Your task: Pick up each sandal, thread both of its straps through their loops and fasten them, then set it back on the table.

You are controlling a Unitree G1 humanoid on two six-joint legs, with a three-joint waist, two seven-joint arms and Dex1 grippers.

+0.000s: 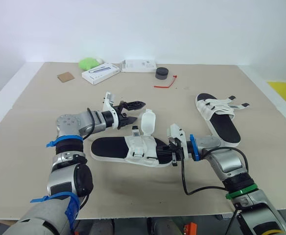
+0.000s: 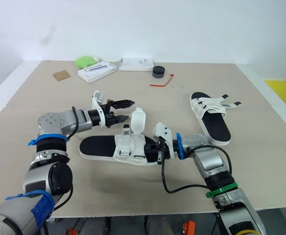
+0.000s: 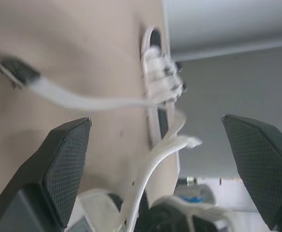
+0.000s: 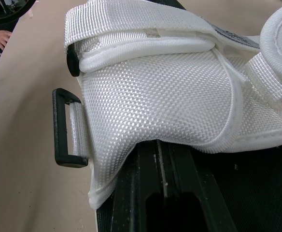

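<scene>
The near sandal [image 1: 118, 149], black-soled with white straps, lies flat at mid-table. One of its wide straps [image 1: 148, 122] stands upright and unfastened. My left gripper [image 1: 139, 111] hovers open just left of that strap, nothing between its fingers [image 3: 63, 169]. My right gripper [image 1: 174, 152] is at the sandal's right end and looks shut at the edge of the white upper, above the sole [image 4: 179, 183]. Up close, a black loop [image 4: 66, 128] hangs empty beside the white upper [image 4: 155, 92]. The far sandal [image 1: 219, 117] lies at the right with both strap ends [image 1: 236, 103] loose.
Along the back of the table [image 1: 35, 127] sit a green lump [image 1: 88, 63], two white boxes [image 1: 100, 73] [image 1: 139, 65], a black round tin [image 1: 162, 73], a red tie [image 1: 166, 84] and a brown card [image 1: 65, 77].
</scene>
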